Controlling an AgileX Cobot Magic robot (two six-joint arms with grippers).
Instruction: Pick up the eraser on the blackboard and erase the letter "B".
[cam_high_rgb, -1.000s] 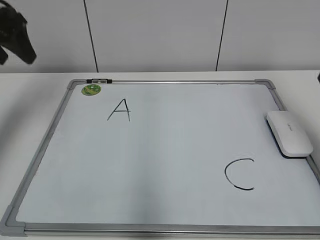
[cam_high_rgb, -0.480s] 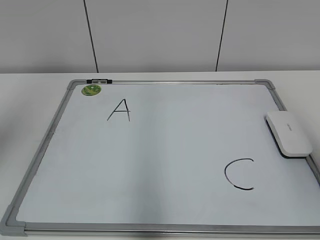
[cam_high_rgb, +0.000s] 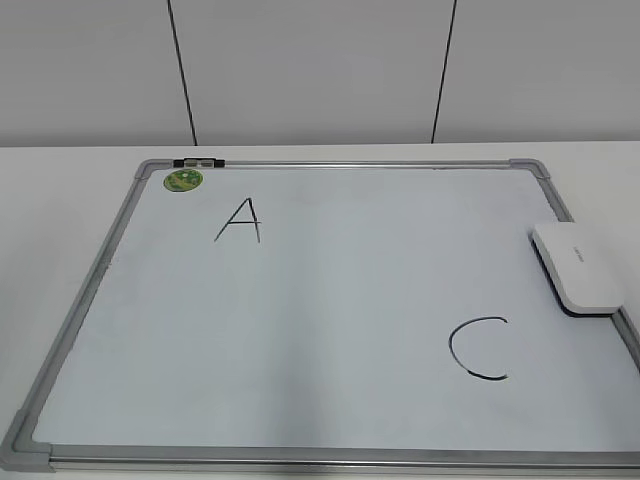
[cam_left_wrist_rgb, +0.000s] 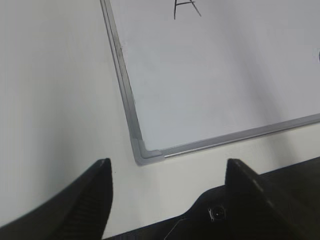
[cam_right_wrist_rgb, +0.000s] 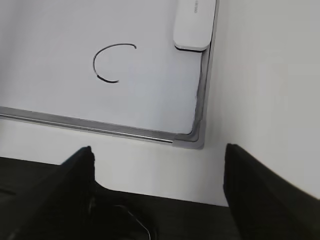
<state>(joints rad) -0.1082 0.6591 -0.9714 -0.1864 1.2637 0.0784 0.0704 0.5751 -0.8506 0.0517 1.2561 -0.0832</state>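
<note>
The blackboard (cam_high_rgb: 330, 300) lies flat on the white table. The white eraser (cam_high_rgb: 578, 267) rests at its right edge; it also shows in the right wrist view (cam_right_wrist_rgb: 194, 22). A black "A" (cam_high_rgb: 239, 219) and a black "C" (cam_high_rgb: 478, 347) are on the board. No letter "B" shows anywhere on the board. My left gripper (cam_left_wrist_rgb: 167, 175) is open and empty, off the board's near left corner (cam_left_wrist_rgb: 145, 152). My right gripper (cam_right_wrist_rgb: 157, 160) is open and empty, off the near right corner (cam_right_wrist_rgb: 197, 135). Neither gripper shows in the exterior view.
A small round green sticker (cam_high_rgb: 183, 180) sits at the board's far left corner beside a black clip (cam_high_rgb: 198, 161). White table (cam_high_rgb: 60, 200) surrounds the board, and a panelled wall stands behind it.
A dark arm part seen at the upper left of the exterior view one second ago has left the view. The eraser and letters have not moved.
</note>
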